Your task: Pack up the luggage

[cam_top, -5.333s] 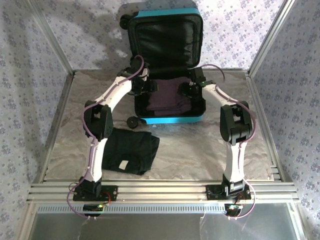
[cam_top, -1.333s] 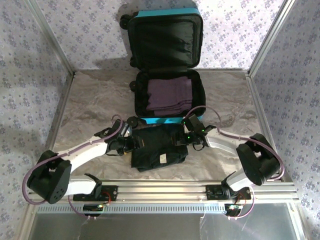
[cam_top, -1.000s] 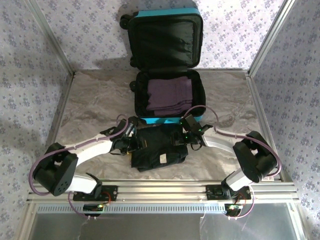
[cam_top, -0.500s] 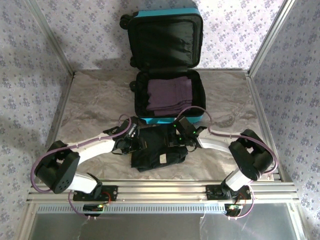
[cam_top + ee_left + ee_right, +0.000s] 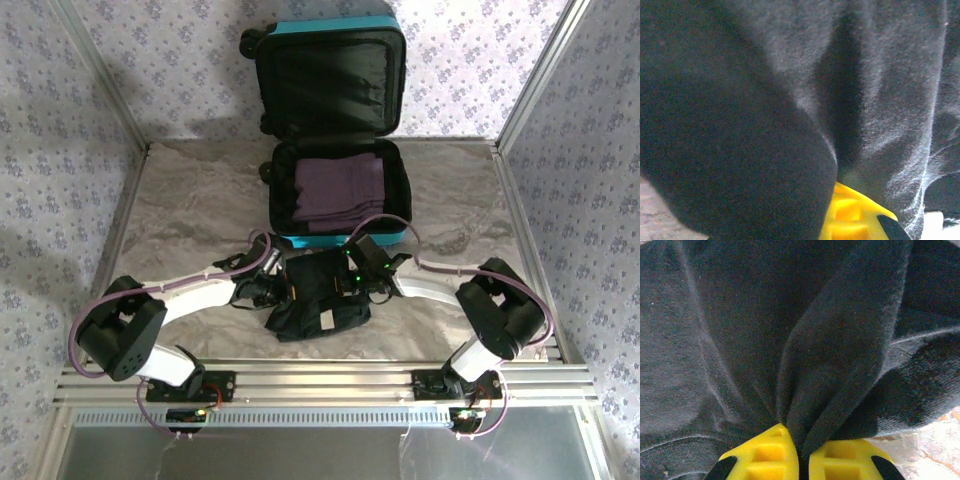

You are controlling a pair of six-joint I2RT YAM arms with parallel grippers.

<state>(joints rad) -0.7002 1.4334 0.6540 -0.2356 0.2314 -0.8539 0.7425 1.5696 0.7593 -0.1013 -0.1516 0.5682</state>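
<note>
The luggage (image 5: pixel 340 238), a turquoise suitcase, lies open at the back centre with its lid (image 5: pixel 330 85) upright against the wall. A folded purple garment (image 5: pixel 338 190) lies in its base. In front of it a folded black garment (image 5: pixel 320 300) with a white label (image 5: pixel 325 320) rests on the table. My left gripper (image 5: pixel 278 290) is shut on the garment's left edge; dark cloth (image 5: pixel 790 100) covers one yellow finger (image 5: pixel 850 217). On the garment's right edge my right gripper (image 5: pixel 352 283) is shut, with a fold of black cloth (image 5: pixel 840 350) pinched between its yellow fingers (image 5: pixel 765 455).
Crinkled grey sheeting (image 5: pixel 200 200) covers the table. Patterned walls with metal posts (image 5: pixel 525 90) close in the left, right and back. An aluminium rail (image 5: pixel 330 380) runs along the near edge. One suitcase wheel (image 5: pixel 265 243) sits just behind my left gripper.
Both grippers have gone from open to shut on the black garment's side edges. The arms came slightly inward, and the garment has bunched narrower between them.
</note>
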